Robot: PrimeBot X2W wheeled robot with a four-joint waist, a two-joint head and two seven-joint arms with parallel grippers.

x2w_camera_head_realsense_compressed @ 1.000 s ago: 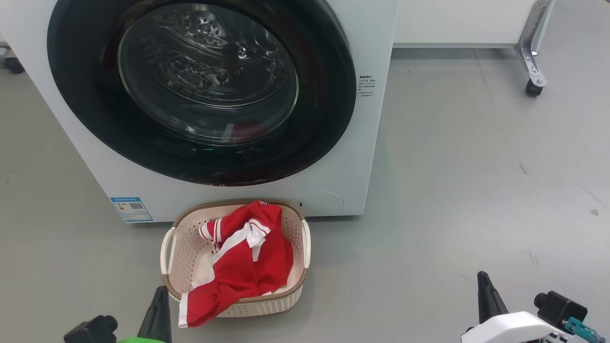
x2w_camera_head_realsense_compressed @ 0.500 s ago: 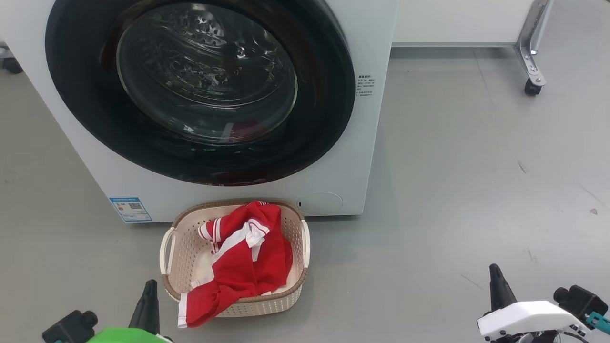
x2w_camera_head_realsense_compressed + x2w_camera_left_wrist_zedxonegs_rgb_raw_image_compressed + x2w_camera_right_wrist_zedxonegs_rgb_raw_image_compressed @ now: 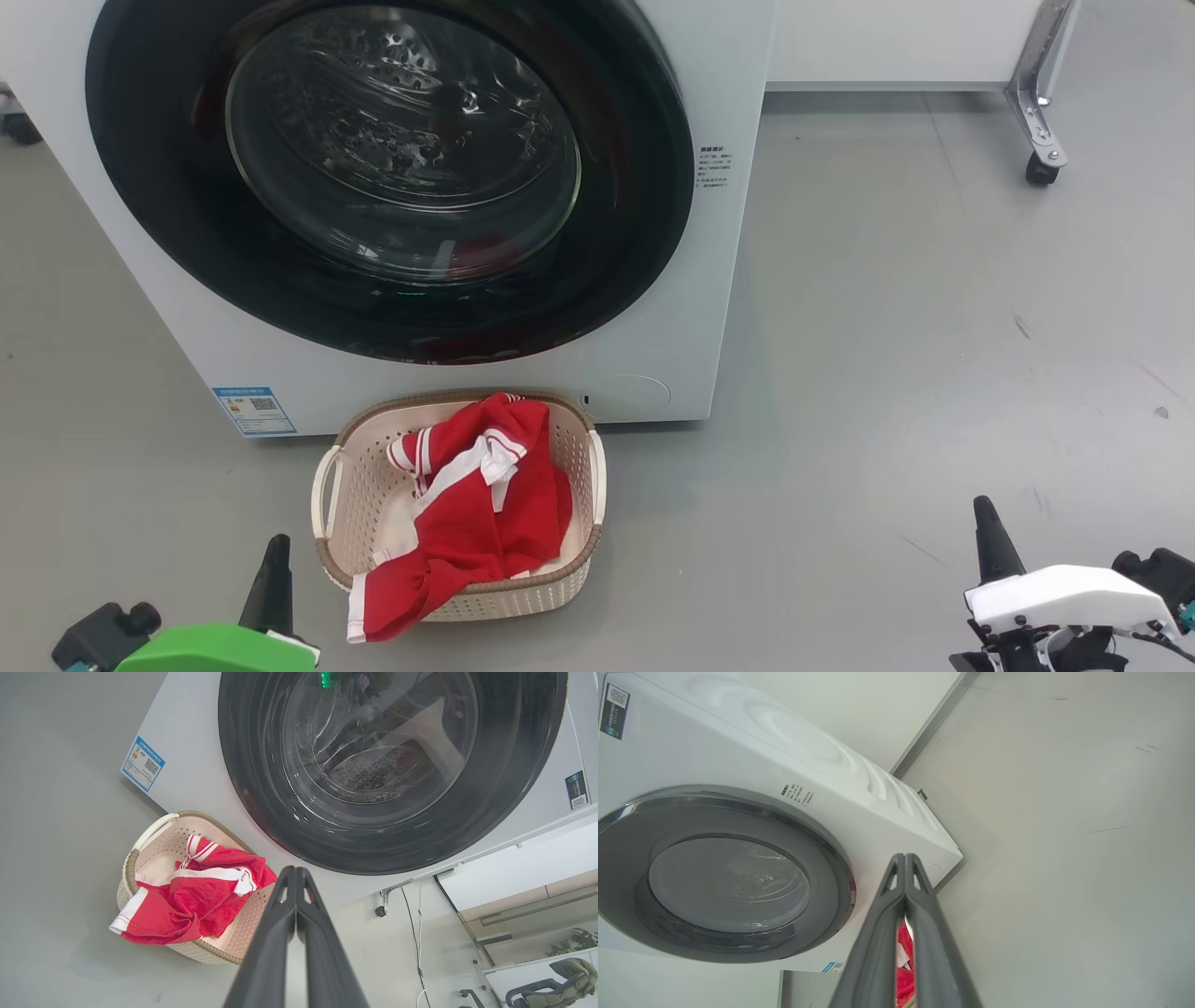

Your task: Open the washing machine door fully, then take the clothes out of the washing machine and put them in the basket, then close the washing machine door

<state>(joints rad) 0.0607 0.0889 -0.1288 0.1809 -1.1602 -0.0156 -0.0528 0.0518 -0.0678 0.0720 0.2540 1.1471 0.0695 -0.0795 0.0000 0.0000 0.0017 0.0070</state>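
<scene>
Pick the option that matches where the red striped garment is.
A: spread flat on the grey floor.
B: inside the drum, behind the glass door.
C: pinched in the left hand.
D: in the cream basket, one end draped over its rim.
D: the red garment with white stripes lies in the cream perforated plastic basket, with a corner hanging over its brown woven-look rim.

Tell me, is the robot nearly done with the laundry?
Looks finished. Done: the clothes lie in the basket, one edge draped over its rim, and the washing machine door looks shut. In hand: nothing; the left claw and right claw are shut and empty. Left: nothing visible.
</scene>
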